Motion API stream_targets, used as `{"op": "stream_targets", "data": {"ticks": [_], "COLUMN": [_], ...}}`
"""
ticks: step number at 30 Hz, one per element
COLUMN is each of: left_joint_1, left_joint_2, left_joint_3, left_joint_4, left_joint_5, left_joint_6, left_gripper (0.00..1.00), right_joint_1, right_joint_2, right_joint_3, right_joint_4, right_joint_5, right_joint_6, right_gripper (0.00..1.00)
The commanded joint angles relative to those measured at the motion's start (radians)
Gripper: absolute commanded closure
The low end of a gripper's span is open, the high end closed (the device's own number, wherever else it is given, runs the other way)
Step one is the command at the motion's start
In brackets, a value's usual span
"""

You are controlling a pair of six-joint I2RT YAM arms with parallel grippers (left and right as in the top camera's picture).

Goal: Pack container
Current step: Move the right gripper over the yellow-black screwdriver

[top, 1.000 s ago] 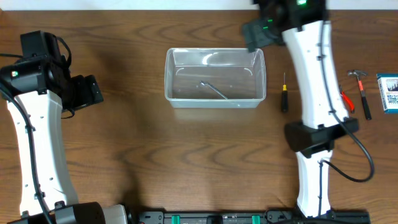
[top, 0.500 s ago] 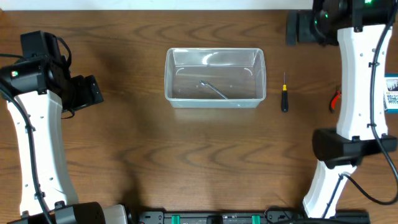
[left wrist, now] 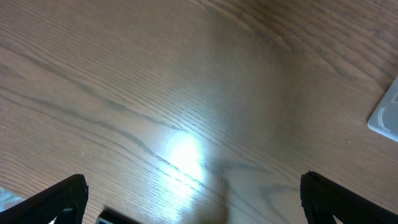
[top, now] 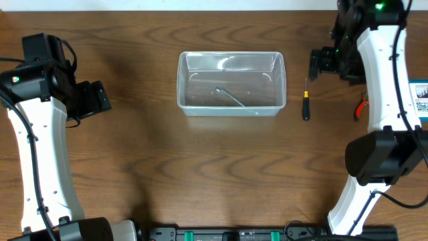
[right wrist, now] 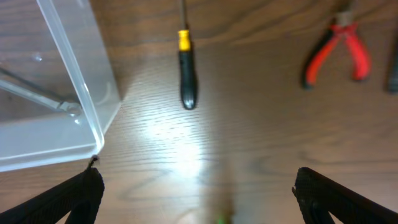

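Note:
The clear plastic container (top: pixel 231 59) stands at the table's back middle with a metal tool (top: pixel 229 97) lying in it. Its wall also shows in the right wrist view (right wrist: pixel 71 81), and one corner in the left wrist view (left wrist: pixel 387 115). A black-and-yellow screwdriver (top: pixel 305 100) lies just right of it and shows in the right wrist view (right wrist: pixel 186 68). My right gripper (right wrist: pixel 199 196) is open and empty, above the table near the screwdriver's handle. My left gripper (left wrist: pixel 193 199) is open and empty over bare wood at the far left.
Red-handled pliers (right wrist: pixel 339 53) lie right of the screwdriver, partly hidden by the right arm in the overhead view (top: pixel 360 107). A small blue-and-white box (top: pixel 420 100) sits at the right edge.
My right arm has swung from over the container's back right corner out to the right, then down toward the screwdriver. The hammer is now hidden. The left arm has not moved.

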Motion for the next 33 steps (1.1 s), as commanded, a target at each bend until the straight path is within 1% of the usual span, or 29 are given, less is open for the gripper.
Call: {"op": "stream_targets", "data": {"ticks": [1,5,14,19,21,25,28,33], "left_joint_1": [0.004,0.004,0.004,0.004,0.004,0.004,0.004,0.004], "left_joint_2": [-0.01,-0.01,-0.01,-0.01,-0.01,-0.01,-0.01,-0.01], "left_joint_3": [0.023,0.023,0.023,0.023,0.023,0.023,0.023,0.023], "left_joint_4": [-0.001,-0.002,-0.004,-0.004,-0.004,-0.004,-0.004,-0.004], "left_joint_5": [-0.002,-0.002,-0.002,-0.002,-0.002,-0.002,-0.002,-0.002], "left_joint_6": [-0.006,-0.006,-0.005,-0.005,-0.006,-0.005,-0.005,-0.005], "left_gripper": [0.02,0.02,0.02,0.02,0.02,0.02,0.02,0.02], "right_joint_1": [0.001,0.0,0.001,0.001,0.001,0.001,0.001,0.004], "right_joint_2": [-0.026,-0.025,-0.024,-0.023,-0.023,-0.023,-0.023,-0.021], "right_joint_3": [-0.08,-0.18,-0.361,-0.444,-0.462,-0.466,-0.467,-0.468], "right_joint_4": [0.05,0.12,0.298,0.367,0.385,0.388,0.389,0.401], "right_joint_5": [-0.076,-0.07,-0.037,-0.037,-0.033,-0.016,0.034,0.045], "right_joint_6": [0.005,0.04,0.039,-0.003,-0.037,-0.041,-0.045,-0.115], "right_gripper": [0.01,0.01,0.01,0.01,0.01,0.01,0.01,0.01]}}
